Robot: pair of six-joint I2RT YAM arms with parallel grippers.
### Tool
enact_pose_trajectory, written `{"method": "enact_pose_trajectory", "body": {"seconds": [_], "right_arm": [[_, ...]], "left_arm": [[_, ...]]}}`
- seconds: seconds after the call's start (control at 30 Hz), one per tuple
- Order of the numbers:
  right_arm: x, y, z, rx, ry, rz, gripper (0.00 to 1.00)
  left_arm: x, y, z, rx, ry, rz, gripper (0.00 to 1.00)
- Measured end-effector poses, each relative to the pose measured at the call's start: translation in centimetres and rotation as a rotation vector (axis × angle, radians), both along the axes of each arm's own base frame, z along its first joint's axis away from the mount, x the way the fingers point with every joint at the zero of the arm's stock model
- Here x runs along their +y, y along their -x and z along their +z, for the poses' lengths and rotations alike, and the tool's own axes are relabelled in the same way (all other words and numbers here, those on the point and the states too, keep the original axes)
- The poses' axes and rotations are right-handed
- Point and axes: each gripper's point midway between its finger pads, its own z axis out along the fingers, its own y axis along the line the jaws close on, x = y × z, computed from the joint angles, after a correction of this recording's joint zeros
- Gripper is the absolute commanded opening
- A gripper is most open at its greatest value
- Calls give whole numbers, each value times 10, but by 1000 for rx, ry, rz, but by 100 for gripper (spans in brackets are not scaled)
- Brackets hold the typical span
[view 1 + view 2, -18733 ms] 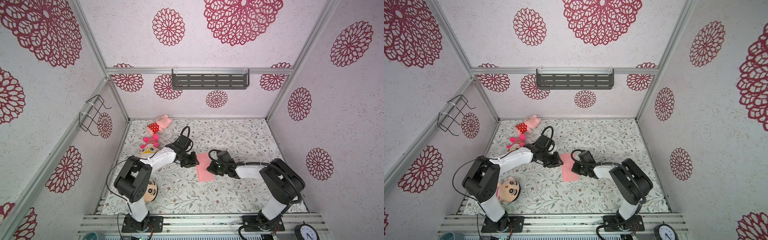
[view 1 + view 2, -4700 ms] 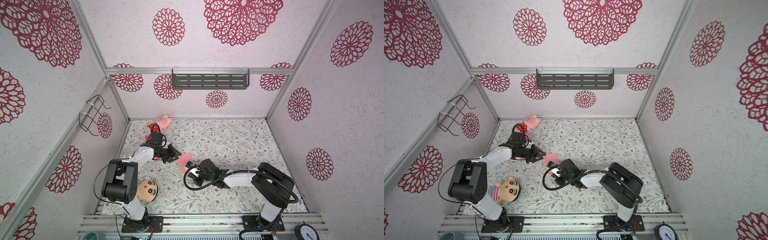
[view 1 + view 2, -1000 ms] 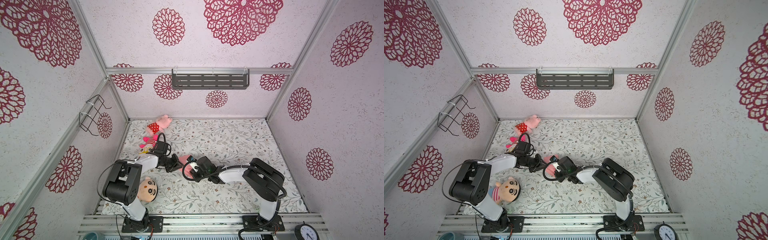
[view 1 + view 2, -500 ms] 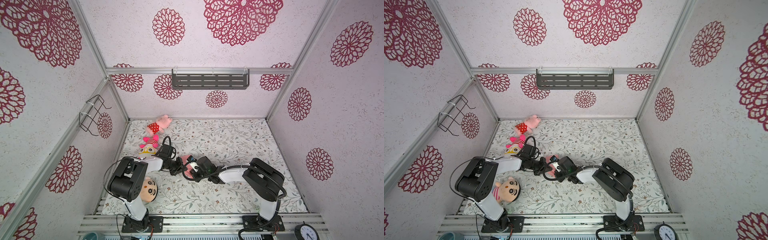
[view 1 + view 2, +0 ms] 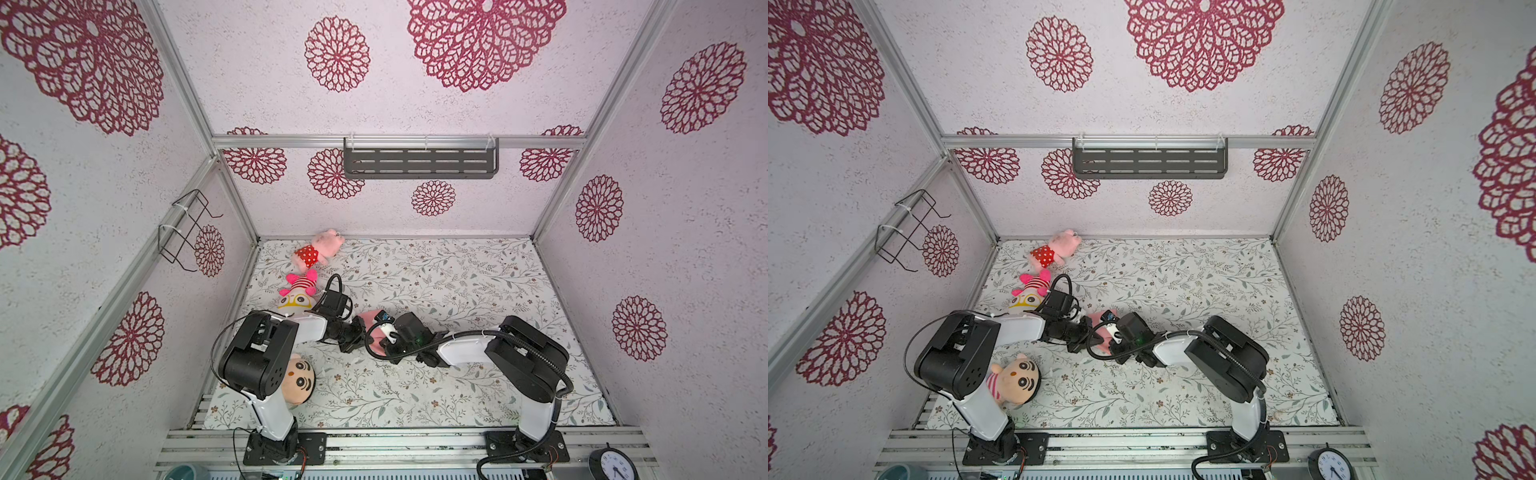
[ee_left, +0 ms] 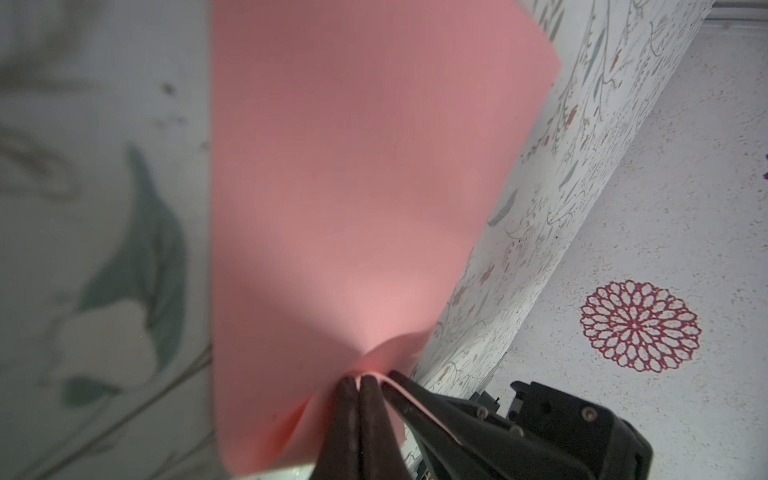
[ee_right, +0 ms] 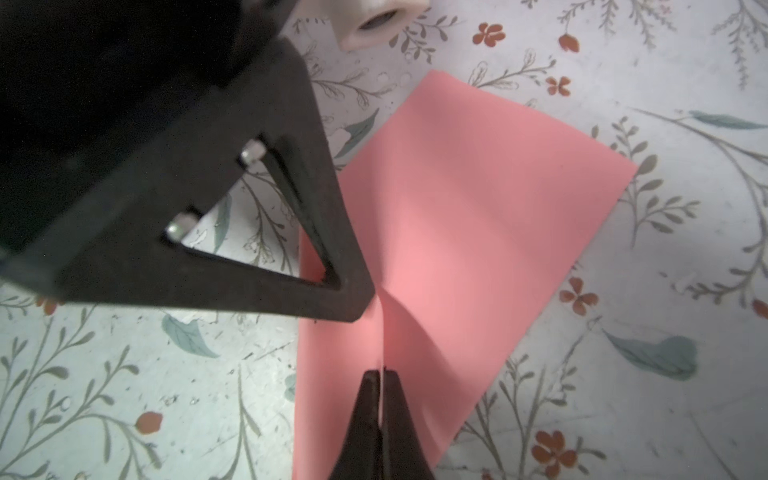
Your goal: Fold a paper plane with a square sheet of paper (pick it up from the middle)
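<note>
From both top views I see only a scrap of the pink paper [image 5: 368,322] between the arms, on the worktop [image 5: 457,291]. My right wrist view shows the right claw [image 7: 380,374] pinching its raised crease; the left claw [image 6: 358,380] is pressed onto the same ridge.

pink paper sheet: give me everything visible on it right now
The pink paper sheet is thin, plain and unprinted, with straight edges and sharp corners. It is no longer flat: a raised ridge is pinched up in it. The right gripper has its jaws shut on that ridge, and the left gripper is shut on the sheet close by, puckering it there. In both top views only a small pink patch shows between the two grippers, over the floral mat.
</note>
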Motion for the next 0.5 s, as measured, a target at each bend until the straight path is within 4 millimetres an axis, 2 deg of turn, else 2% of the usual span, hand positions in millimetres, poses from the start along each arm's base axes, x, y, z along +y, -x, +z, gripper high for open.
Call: {"method": "enact_pose_trajectory", "body": {"seconds": [0.5], "right_arm": [[0,0,1,85,-19,-36,5]], "left_arm": [[1,1,-2,-17,-5,-15,3]]}}
